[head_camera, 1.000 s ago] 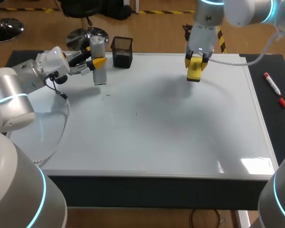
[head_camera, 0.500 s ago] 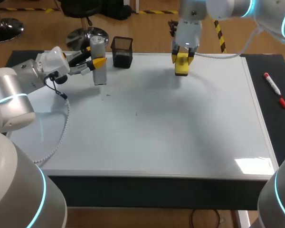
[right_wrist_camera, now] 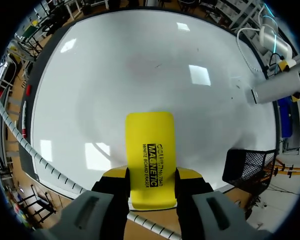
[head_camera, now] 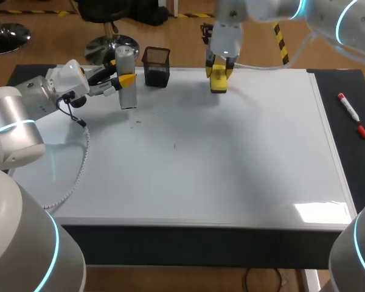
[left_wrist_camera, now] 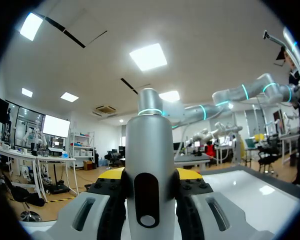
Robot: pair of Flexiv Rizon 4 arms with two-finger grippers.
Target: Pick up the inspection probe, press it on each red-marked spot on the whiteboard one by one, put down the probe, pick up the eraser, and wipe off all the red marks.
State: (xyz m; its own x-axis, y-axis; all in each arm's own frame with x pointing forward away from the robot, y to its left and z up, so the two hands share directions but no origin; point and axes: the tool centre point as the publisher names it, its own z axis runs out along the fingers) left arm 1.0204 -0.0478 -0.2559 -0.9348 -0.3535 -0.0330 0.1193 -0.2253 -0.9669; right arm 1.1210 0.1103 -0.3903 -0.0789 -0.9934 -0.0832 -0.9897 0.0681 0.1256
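Bright, even light from overhead here. In the head view the whiteboard (head_camera: 188,170) takes one hard white glare patch (head_camera: 319,211) near its front right corner. The right wrist view shows several square reflections (right_wrist_camera: 200,75) across it. Shadows are soft and faint, just a grey smudge ahead of the eraser (right_wrist_camera: 150,155). The inspection probe (left_wrist_camera: 149,175) carries a pale sheen down its metal body.
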